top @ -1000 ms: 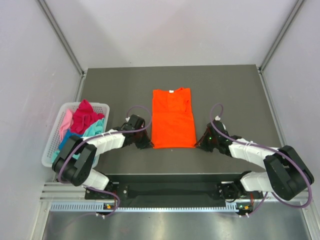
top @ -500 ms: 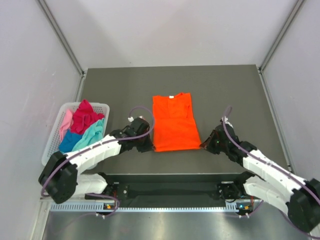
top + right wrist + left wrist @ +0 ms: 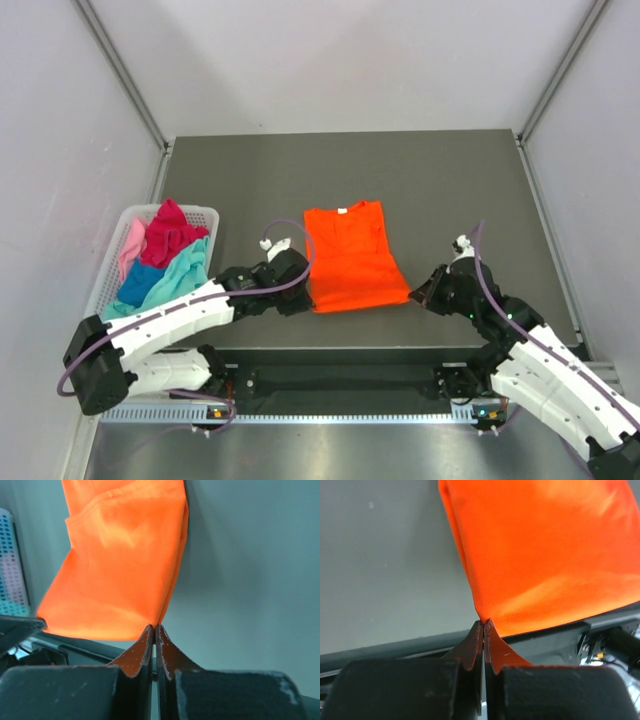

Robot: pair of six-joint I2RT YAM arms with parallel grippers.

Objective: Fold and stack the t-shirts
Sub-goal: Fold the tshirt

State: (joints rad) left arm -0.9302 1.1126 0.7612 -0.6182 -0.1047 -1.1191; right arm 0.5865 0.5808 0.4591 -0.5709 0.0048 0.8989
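Orange soft-cloth t-shirt (image 3: 350, 255), both near hem corners pinched: my left gripper (image 3: 483, 623) and right gripper (image 3: 154, 626) are clamped on them. Next, I reckon: lift, then fold toward the collar.

Top camera sits high behind the arm bases, looking down and forward over the whole table (image 3: 480, 180). Left wrist camera is low and tight, facing right. Right wrist camera is just as close, facing left toward the basket (image 3: 10, 565). All three catch the orange t-shirt (image 3: 352, 255) near hem.
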